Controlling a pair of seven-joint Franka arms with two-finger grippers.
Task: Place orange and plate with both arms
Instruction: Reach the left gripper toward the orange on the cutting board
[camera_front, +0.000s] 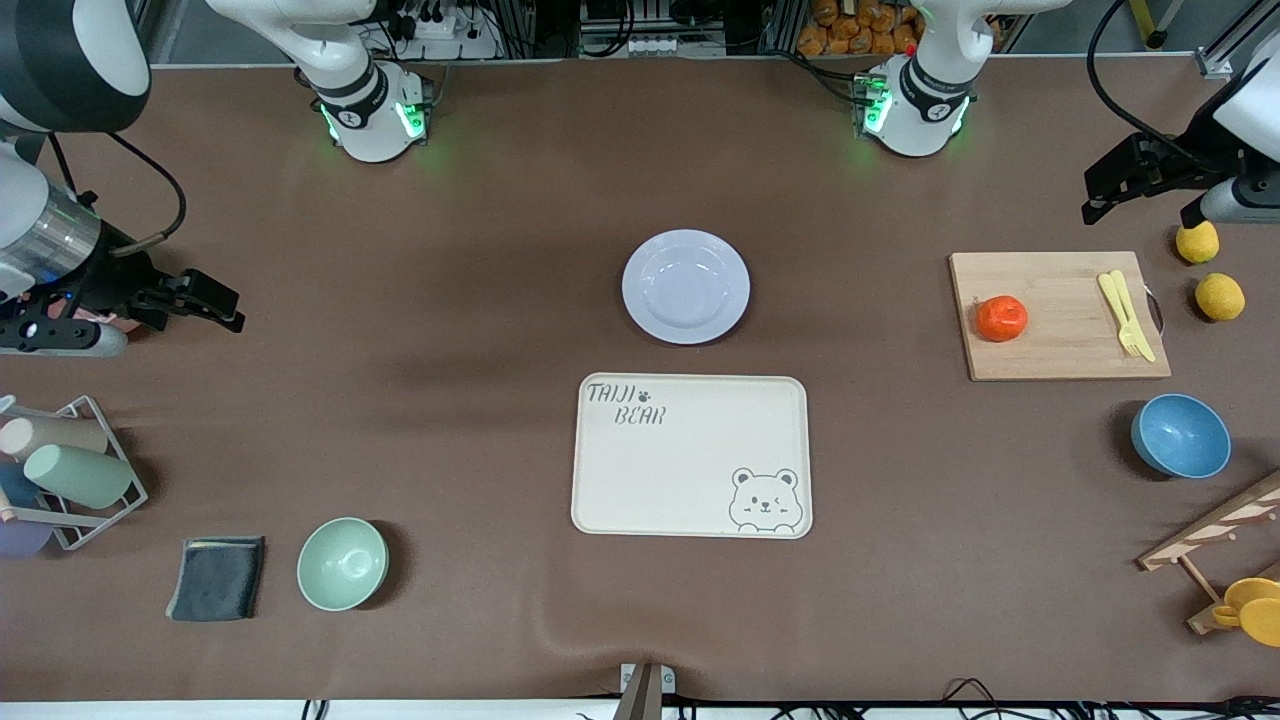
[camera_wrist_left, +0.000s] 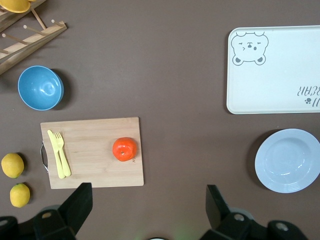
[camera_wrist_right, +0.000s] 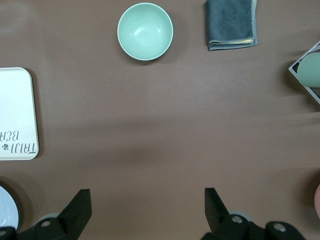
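The orange (camera_front: 1001, 318) lies on a wooden cutting board (camera_front: 1060, 340) toward the left arm's end of the table; it also shows in the left wrist view (camera_wrist_left: 124, 149). The lavender-white plate (camera_front: 686, 286) sits mid-table, also seen in the left wrist view (camera_wrist_left: 287, 160). My left gripper (camera_front: 1100, 195) hangs open and empty in the air over the table by the board's corner; its own view (camera_wrist_left: 148, 192) shows wide-apart jaws. My right gripper (camera_front: 215, 300) is open and empty, up over the right arm's end of the table, as its own view (camera_wrist_right: 147, 197) shows.
A cream bear tray (camera_front: 690, 455) lies nearer the camera than the plate. Yellow cutlery (camera_front: 1125, 315) lies on the board. Two lemons (camera_front: 1220, 296), a blue bowl (camera_front: 1180, 435) and a wooden rack (camera_front: 1215, 540) are at the left arm's end. A green bowl (camera_front: 342, 563), grey cloth (camera_front: 217, 578) and cup rack (camera_front: 70, 470) are at the right arm's end.
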